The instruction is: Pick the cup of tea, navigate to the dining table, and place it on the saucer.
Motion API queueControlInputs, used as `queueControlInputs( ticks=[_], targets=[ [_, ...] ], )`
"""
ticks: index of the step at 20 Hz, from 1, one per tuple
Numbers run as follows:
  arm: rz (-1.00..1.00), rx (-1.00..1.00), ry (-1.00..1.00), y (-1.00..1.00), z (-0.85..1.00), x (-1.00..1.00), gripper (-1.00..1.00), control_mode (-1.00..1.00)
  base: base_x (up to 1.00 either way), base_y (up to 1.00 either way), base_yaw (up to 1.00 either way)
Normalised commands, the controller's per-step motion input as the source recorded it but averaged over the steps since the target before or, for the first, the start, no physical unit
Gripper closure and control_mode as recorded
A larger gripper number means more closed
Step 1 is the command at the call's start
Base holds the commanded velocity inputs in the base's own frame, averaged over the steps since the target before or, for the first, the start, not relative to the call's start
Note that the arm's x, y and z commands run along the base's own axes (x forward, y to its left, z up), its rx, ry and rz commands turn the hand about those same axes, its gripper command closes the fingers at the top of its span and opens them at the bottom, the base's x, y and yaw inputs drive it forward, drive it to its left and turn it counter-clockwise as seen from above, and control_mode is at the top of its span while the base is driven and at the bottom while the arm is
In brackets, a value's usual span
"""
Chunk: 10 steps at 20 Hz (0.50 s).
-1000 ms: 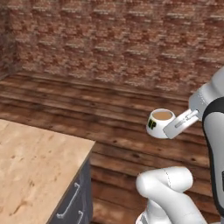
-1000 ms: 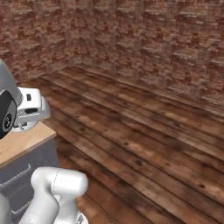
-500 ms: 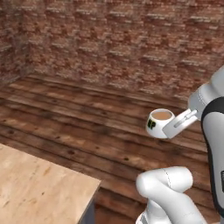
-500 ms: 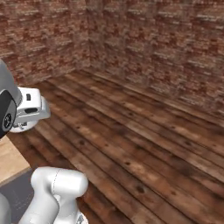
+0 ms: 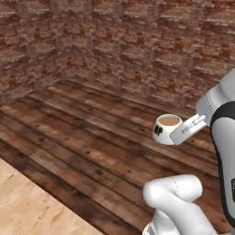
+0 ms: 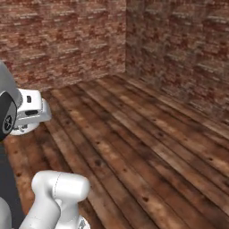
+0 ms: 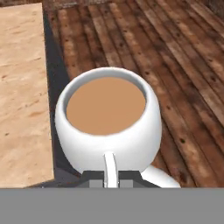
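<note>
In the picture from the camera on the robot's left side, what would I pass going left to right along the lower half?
Light wood countertop → bare wooden floor planks → cup of tea, held up off the floor → the robot's white arm at the right edge.

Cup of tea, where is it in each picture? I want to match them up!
Left base view: the cup of tea hangs in the air right of the middle, above the floor.
Right base view: at the left edge, a white curve under the robot's hand looks like its bottom; most of it is hidden.
Hand view: big, in the middle, tea showing.
Shared landmark: the dark plank floor.
</note>
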Motion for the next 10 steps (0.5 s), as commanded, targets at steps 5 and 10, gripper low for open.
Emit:
queueControlInputs(
  ticks=[5,10],
  targets=[
    [0.00,0.00,0.00,0.00,0.00,0.00,1.00,1.00,1.00,0.00,0.45],
    [0.00,0.00,0.00,0.00,0.00,0.00,1.00,1.00,1.00,0.00,0.49]
  ],
)
